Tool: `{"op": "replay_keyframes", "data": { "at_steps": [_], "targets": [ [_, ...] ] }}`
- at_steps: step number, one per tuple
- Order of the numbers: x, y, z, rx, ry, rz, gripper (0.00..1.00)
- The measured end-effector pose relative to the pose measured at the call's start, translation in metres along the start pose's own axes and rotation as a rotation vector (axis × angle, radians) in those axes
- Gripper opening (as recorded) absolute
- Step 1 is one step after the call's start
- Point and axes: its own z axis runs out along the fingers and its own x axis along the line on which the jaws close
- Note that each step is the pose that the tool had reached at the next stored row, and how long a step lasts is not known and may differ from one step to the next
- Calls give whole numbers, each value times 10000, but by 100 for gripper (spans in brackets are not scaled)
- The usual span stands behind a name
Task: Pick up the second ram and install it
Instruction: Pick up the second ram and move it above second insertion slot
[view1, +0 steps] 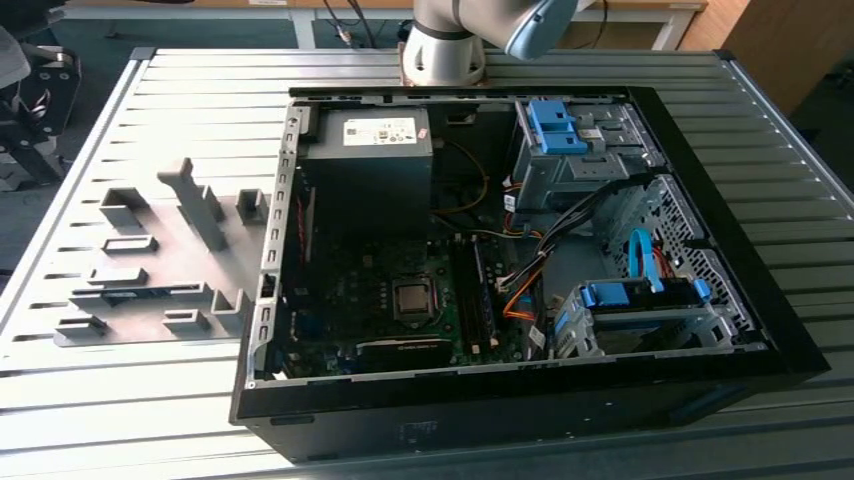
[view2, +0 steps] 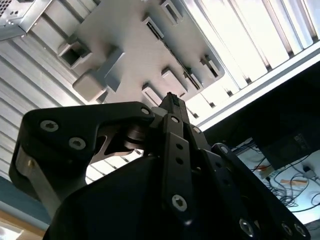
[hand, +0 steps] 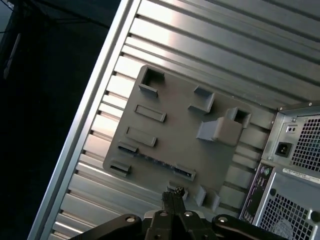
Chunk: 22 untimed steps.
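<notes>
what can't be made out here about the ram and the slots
second ram: exterior view, a thin blue-green strip on the grey plate, too small to tell its chips.
memory slots: exterior view, dark and small; whether a stick sits there is unclear.
arm: cut off by the exterior view's top edge.
part of the plate: second wrist view, hidden behind the gripper.

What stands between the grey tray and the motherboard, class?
The computer case's metal side wall stands between the tray and the motherboard, as the exterior view shows.
</notes>
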Motion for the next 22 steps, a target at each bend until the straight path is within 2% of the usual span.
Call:
{"op": "replay_keyframes", "data": {
  "at_steps": [22],
  "targets": [
    [9, 3, 20, 1, 158, -3785, 11]
  ]
}}
